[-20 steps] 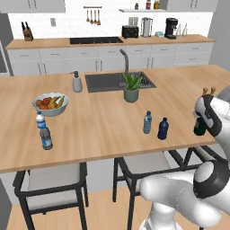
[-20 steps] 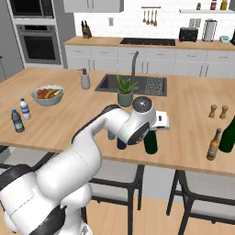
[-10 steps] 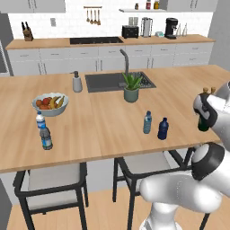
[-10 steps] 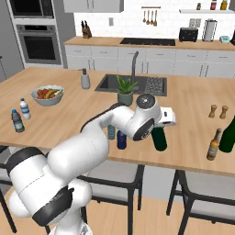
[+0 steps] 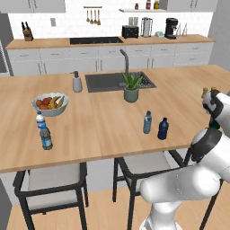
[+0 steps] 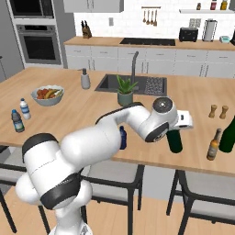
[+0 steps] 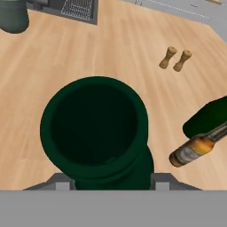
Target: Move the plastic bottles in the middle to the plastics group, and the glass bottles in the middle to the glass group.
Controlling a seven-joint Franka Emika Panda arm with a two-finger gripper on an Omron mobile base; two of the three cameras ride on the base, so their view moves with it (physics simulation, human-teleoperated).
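Note:
My gripper (image 6: 180, 123) is shut on the neck of the tall dark green glass bottle (image 6: 174, 140), which I am carrying, leaning a little, near the counter's right front. In the hand view its open mouth (image 7: 95, 128) sits right under the hand, between the fingertips (image 7: 57, 181). From the left base view the gripper (image 5: 215, 110) is at the far right edge. The pale-blue plastic bottle (image 5: 147, 122) and the squat navy one (image 5: 163, 128) stand mid-counter. The glass group, a dark bottle (image 6: 228, 135) with an amber one (image 6: 213, 144), is just to the right. The plastics group (image 5: 43, 130) stands far left.
Wooden salt and pepper shakers (image 6: 218, 111) stand behind the glass group. A potted plant (image 6: 125, 92), a sink (image 6: 137, 84), a soap dispenser (image 6: 85, 80) and a fruit bowl (image 6: 47, 95) sit further back. Stools stand under the counter's front edge.
The arm has swung right along the counter's front with the green bottle in its grip, closing in on the dark and amber bottles.

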